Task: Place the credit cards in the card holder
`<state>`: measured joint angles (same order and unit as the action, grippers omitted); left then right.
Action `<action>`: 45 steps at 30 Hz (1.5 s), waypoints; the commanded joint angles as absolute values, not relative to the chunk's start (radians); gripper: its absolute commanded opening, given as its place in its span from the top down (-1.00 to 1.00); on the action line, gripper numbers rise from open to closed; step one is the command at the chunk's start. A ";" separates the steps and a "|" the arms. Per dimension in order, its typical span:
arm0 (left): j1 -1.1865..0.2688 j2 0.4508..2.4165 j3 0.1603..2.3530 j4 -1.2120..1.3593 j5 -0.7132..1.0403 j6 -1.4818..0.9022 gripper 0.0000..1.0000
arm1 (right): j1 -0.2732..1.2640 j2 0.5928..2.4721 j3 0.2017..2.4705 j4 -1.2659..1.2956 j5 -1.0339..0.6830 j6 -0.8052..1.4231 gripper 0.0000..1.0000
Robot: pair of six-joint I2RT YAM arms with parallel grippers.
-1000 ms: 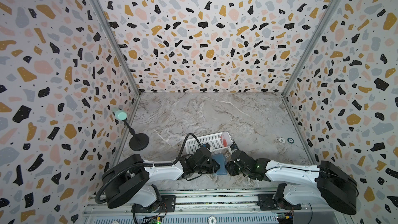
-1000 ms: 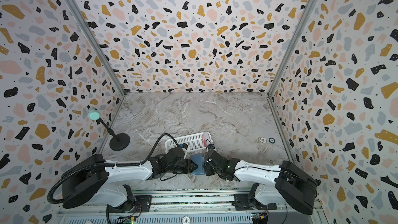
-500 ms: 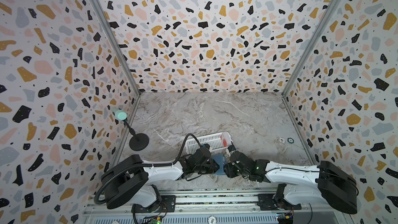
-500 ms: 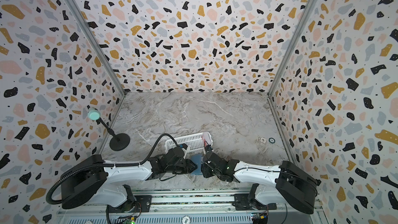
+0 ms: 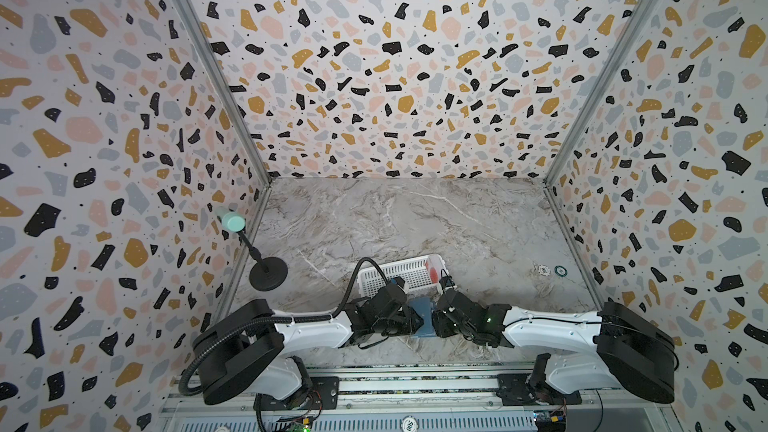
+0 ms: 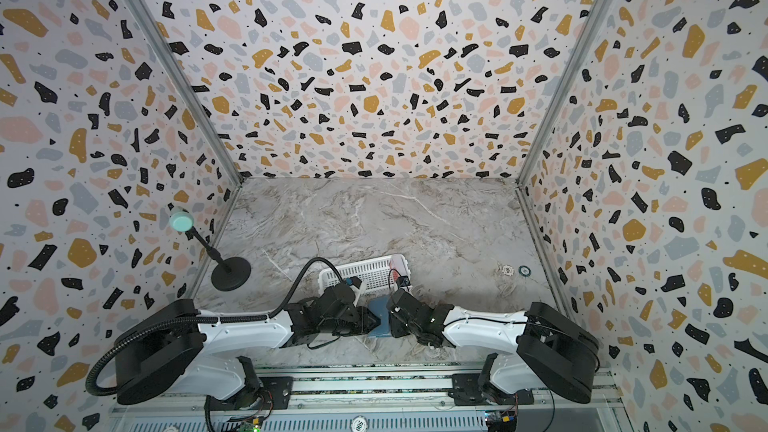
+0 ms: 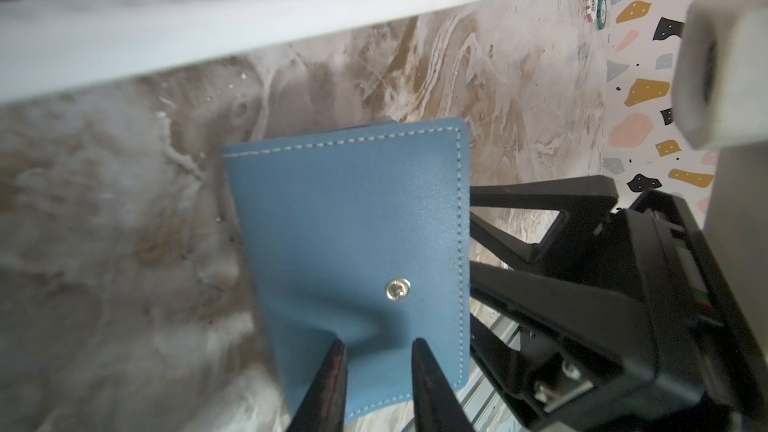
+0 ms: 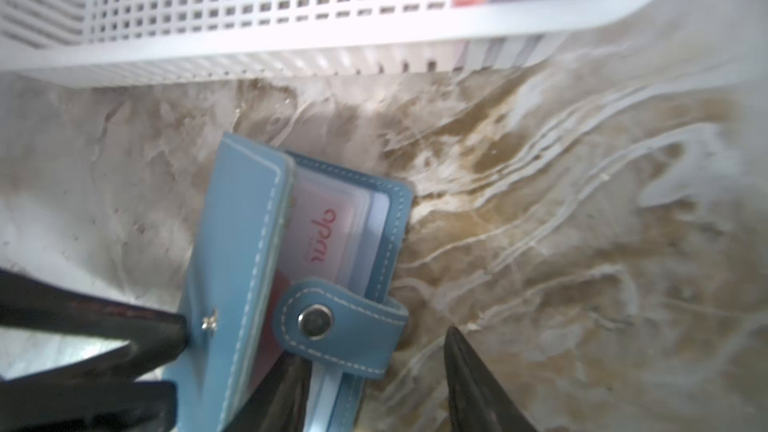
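Right pincer [image 8: 370,349], shifted slightly toward the left arm [image 5: 316,328] since a second ago, with its jaws spread wider (the snap tab [image 8: 332,322] of the card holder [image 8: 249,243] lies between them).

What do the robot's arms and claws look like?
The left arm and the right arm have smooth white shells and chunky round black joints. A ribbed black hose runs along the left one. A tiny green light glows on the right one. The left claw and the right claw each have two thin, pointed black fingers.
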<state>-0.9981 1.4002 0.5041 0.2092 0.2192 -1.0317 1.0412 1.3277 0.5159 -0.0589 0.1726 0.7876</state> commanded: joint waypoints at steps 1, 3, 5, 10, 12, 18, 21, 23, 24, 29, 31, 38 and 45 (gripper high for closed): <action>-1.002 1.386 0.497 0.213 0.208 -1.015 0.41 | 1.023 1.279 0.531 -0.084 0.252 0.819 -0.02; -1.004 1.399 0.503 0.219 0.210 -1.012 0.41 | 1.013 1.249 0.517 -0.084 0.255 0.824 0.00; -1.005 1.418 0.511 0.224 0.210 -1.009 0.41 | 1.005 1.220 0.502 -0.083 0.248 0.822 0.02; -1.009 1.456 0.531 0.230 0.201 -1.005 0.44 | 1.002 1.173 0.489 -0.094 0.232 0.806 0.18; -1.011 1.471 0.538 0.230 0.200 -1.002 0.45 | 1.002 1.165 0.492 -0.100 0.228 0.803 0.23; -1.015 1.491 0.546 0.225 0.196 -1.000 0.47 | 1.003 1.172 0.513 -0.102 0.192 0.783 0.41; -1.018 1.484 0.543 0.224 0.195 -0.999 0.48 | 1.002 1.195 0.530 -0.108 0.183 0.776 0.51; -1.017 1.479 0.540 0.222 0.193 -0.999 0.48 | 1.004 1.211 0.539 -0.113 0.182 0.775 0.57; -1.017 1.477 0.538 0.223 0.192 -0.999 0.48 | 1.004 1.217 0.540 -0.115 0.181 0.777 0.59; -1.018 1.473 0.532 0.226 0.194 -0.998 0.49 | 1.020 1.220 0.548 -0.148 0.211 0.798 0.55; -1.018 1.474 0.531 0.227 0.195 -0.996 0.49 | 1.025 1.218 0.546 -0.158 0.216 0.803 0.43; -1.018 1.484 0.529 0.240 0.202 -0.994 0.50 | 1.032 1.195 0.541 -0.169 0.225 0.815 0.50; -1.017 1.481 0.518 0.244 0.205 -0.997 0.50 | 1.032 1.156 0.546 -0.168 0.225 0.811 0.50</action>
